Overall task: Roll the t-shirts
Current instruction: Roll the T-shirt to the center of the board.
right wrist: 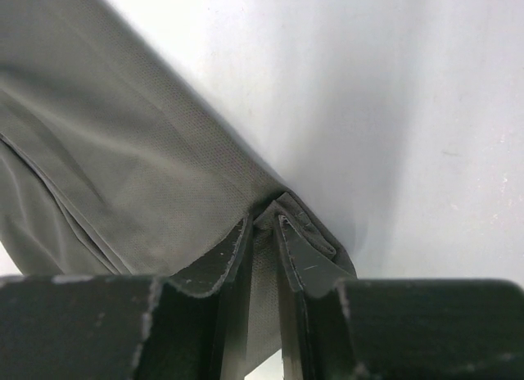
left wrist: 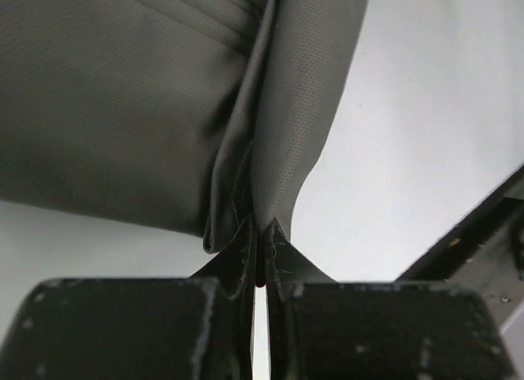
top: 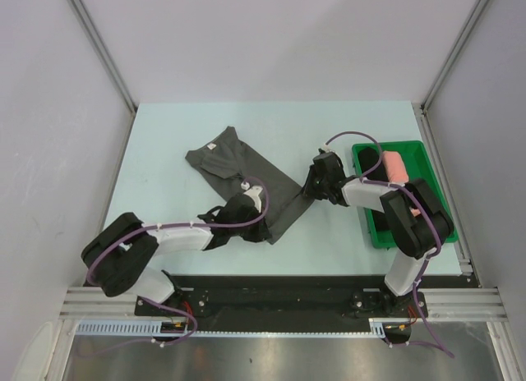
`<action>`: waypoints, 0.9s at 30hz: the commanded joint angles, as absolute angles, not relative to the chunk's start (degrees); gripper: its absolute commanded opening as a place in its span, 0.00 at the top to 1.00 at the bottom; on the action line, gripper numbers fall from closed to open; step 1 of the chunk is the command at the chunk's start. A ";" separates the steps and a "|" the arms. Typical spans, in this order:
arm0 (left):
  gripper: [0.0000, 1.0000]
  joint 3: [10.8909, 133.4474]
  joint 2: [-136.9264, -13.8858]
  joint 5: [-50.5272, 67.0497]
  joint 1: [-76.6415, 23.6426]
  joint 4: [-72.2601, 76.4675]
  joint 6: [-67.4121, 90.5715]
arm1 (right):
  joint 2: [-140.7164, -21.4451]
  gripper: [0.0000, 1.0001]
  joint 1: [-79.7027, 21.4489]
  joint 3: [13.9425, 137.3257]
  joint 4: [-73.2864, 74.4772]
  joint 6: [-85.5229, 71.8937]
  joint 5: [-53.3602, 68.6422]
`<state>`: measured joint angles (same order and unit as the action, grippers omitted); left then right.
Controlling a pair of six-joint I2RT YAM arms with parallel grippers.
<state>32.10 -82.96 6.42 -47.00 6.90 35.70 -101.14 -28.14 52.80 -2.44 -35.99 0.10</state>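
A dark charcoal-grey t-shirt (top: 238, 163) lies folded in a long strip on the pale table, its white neck label toward the far left. My left gripper (top: 261, 227) is shut on the shirt's near hem corner (left wrist: 246, 208). At the hem's right corner my right gripper (top: 307, 192) is slightly open, with a fold of the grey cloth (right wrist: 270, 224) between its fingers. A salmon-pink rolled t-shirt (top: 394, 167) and a black rolled one (top: 369, 164) rest in the green tray.
The green plastic tray (top: 421, 155) sits at the right edge of the table, beside the right arm. Grey enclosure walls and metal posts ring the table. Bare table surface (top: 329, 126) lies beyond the shirt.
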 commanded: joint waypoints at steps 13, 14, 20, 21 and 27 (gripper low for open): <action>1.00 28.39 -90.09 24.35 -40.96 19.69 46.32 | -95.54 0.58 -29.61 53.44 -1.14 -30.41 -3.51; 1.00 28.48 -90.26 24.52 -40.87 19.51 46.49 | -95.19 0.58 -29.88 53.44 -1.23 -29.54 -4.39; 1.00 28.21 -90.88 25.57 -39.73 18.98 47.72 | -91.32 0.54 -31.99 52.47 -0.53 -27.42 -8.16; 1.00 28.13 -90.88 25.84 -39.55 19.25 47.81 | -90.10 0.53 -32.08 52.38 -0.27 -27.07 -8.52; 1.00 28.04 -91.32 26.46 -39.11 19.42 48.08 | -84.91 0.53 -33.92 49.40 1.85 -24.97 -10.55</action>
